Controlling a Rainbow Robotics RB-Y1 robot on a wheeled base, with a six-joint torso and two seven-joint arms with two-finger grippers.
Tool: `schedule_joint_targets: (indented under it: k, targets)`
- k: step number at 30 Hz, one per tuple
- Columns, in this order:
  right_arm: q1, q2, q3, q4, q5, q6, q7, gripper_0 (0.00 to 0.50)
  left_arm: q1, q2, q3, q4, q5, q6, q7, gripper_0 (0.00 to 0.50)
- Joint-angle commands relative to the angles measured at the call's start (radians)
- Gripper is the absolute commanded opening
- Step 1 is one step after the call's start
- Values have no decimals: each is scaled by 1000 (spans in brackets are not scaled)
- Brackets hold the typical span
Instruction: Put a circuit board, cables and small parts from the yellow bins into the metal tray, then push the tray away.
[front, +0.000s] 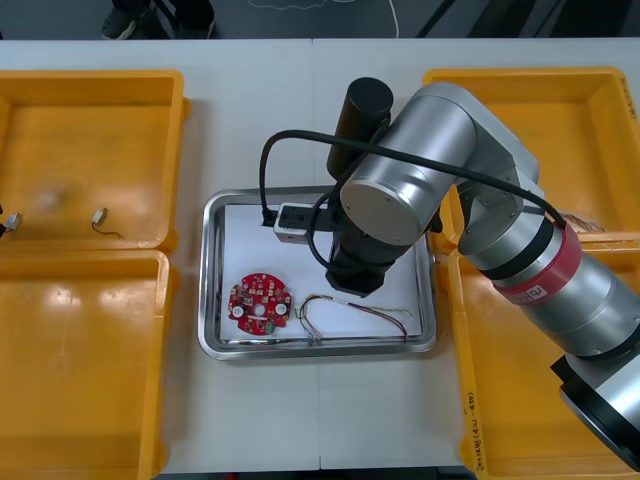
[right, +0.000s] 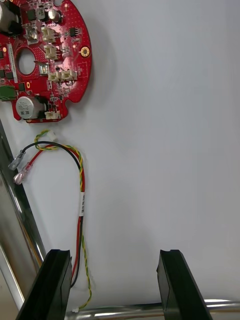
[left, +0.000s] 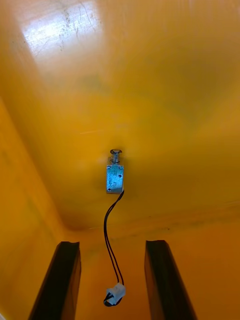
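My left hand (left: 112, 244), spread, faces the small metal part (left: 115, 178) just ahead: likely light, stiff-bodied, its black lead (left: 107, 235) limp, so I'd pinch the body.

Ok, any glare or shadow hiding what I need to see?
Left wrist view: glare patch on the yellow bin floor, beyond the small metal part ahead of the open left end effector. Right wrist view: open right end effector over the metal tray; shiny rim reflects, circuit board casts a soft shadow, red and yellow cable plainly lit.

The silver right arm (front: 440, 160) wears a red band (front: 556, 258) and black cable (front: 300, 135).
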Motion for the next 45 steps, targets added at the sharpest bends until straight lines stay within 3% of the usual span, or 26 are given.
schedule_joint_targets:
  k: [1, 3, 8, 11, 29, 35, 45]
  targets:
    - [-63, -2, -62, -18, -29, 56, -96, 500, 6, 49, 27, -9, -5, 17, -74, 256]
    - [-71, -5, -89, -18, -55, 83, -154, 500, 6, 48, 27, -9, -6, 20, -67, 157]
    - [-92, -13, -134, -18, -72, 107, -254, 500, 6, 49, 27, -9, -6, 27, -57, 35]
    - [-101, -28, -157, -21, -78, 107, -307, 500, 6, 48, 27, -12, -6, 32, -49, 4]
    - [-84, -177, -243, -38, -141, 107, -636, 500, 3, 49, 70, -172, 14, 47, 38, 0]
    - [-57, -206, -313, -38, -141, 107, -643, 500, -5, 48, 76, -222, 22, 49, 65, 0]
    - [-18, -323, -362, -39, -159, 107, -646, 500, -14, 42, 77, -313, 22, 49, 120, 0]
